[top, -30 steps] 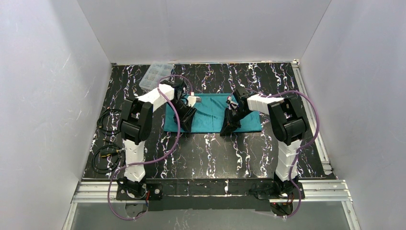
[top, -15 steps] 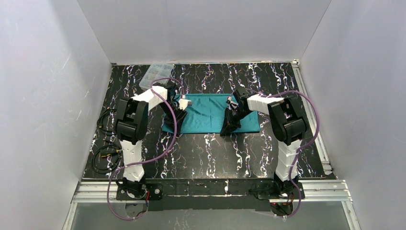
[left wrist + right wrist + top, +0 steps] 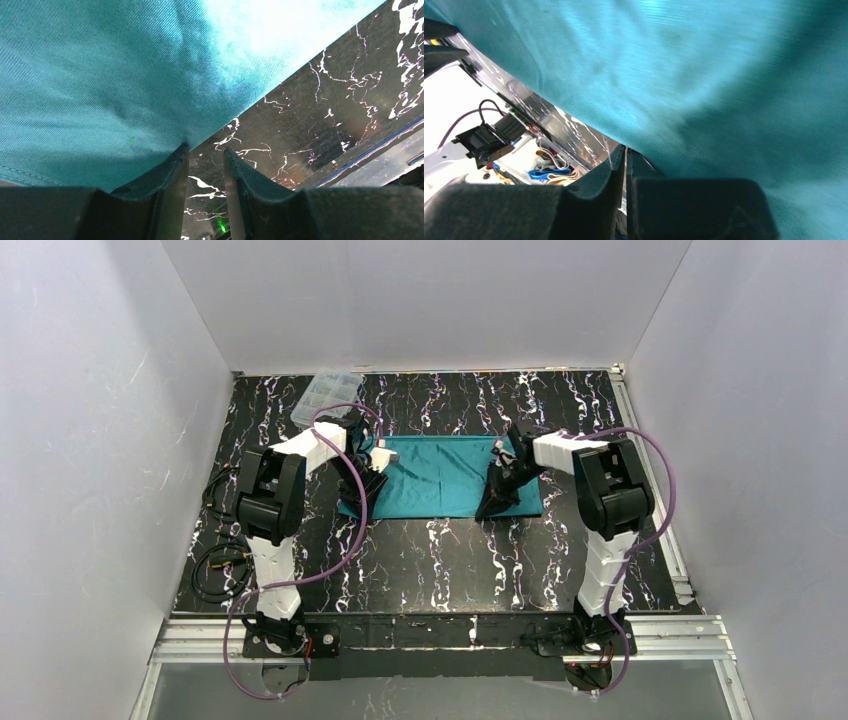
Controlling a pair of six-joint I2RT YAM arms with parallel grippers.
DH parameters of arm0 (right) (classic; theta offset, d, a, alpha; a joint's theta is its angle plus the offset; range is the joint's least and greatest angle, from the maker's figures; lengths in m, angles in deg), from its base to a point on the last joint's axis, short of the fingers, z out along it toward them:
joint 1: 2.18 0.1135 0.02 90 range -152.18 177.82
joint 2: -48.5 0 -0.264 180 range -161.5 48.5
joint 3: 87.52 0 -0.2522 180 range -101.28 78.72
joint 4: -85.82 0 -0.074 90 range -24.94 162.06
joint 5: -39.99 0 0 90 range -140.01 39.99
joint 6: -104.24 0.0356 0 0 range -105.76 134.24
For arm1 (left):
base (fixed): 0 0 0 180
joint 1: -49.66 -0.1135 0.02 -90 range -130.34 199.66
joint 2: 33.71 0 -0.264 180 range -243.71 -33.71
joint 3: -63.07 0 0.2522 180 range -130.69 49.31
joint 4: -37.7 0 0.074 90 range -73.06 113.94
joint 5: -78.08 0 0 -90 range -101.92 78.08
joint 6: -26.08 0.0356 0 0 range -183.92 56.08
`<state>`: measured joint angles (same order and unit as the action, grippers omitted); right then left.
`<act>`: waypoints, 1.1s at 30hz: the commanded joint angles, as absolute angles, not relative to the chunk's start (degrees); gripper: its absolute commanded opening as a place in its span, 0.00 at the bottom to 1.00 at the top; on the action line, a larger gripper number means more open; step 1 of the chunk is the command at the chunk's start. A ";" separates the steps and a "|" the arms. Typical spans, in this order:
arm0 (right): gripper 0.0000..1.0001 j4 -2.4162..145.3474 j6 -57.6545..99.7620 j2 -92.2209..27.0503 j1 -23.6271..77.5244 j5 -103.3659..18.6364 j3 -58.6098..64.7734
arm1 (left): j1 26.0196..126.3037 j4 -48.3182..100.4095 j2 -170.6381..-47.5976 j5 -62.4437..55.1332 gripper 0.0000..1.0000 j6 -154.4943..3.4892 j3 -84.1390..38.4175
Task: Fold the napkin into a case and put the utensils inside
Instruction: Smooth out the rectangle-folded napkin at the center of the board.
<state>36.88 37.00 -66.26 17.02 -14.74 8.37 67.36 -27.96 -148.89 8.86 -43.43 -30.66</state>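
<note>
The teal-green napkin (image 3: 440,475) lies flat as a wide rectangle on the black marbled table (image 3: 430,560). My left gripper (image 3: 362,486) is low at its near left corner. In the left wrist view the gripper (image 3: 205,149) is open with bare table between the fingers, and the left fingertip (image 3: 180,152) touches the napkin's (image 3: 100,75) edge. My right gripper (image 3: 497,502) is at the napkin's near edge, toward the right. In the right wrist view it (image 3: 625,149) is shut at the edge of the napkin (image 3: 699,75), which looks pinched. No utensils show.
A clear plastic compartment box (image 3: 325,395) stands at the back left of the table. Loose black cables (image 3: 225,530) lie at the table's left edge. White walls close in the left, back and right sides.
My left gripper has slid left from over the napkin to its near left corner. My right gripper has moved right along the near edge. The napkin has barely shifted.
</note>
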 commanded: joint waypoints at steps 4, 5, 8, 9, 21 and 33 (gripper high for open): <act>0.14 31.67 32.85 -60.59 7.83 -16.11 12.95 | 66.97 -27.22 -147.52 7.42 0.30 -42.25 -30.55; 0.14 31.33 32.77 -60.06 7.04 -16.82 13.44 | 66.98 -27.21 -147.65 7.38 0.30 -42.27 -30.64; 0.14 30.71 32.63 -58.71 5.34 -18.04 14.85 | 66.98 -27.21 -147.63 7.17 0.30 -41.96 -30.89; 0.14 30.35 32.57 -58.39 5.00 -18.55 15.27 | 66.98 -27.21 -147.62 7.14 0.29 -41.93 -30.93; 0.12 28.35 34.37 -52.97 -5.95 -22.08 17.61 | 66.98 -27.80 -147.81 7.02 0.29 -41.26 -32.17; 0.18 27.50 35.66 -48.36 -7.76 -21.22 15.21 | 67.04 -29.04 -147.76 7.88 0.29 -41.58 -34.11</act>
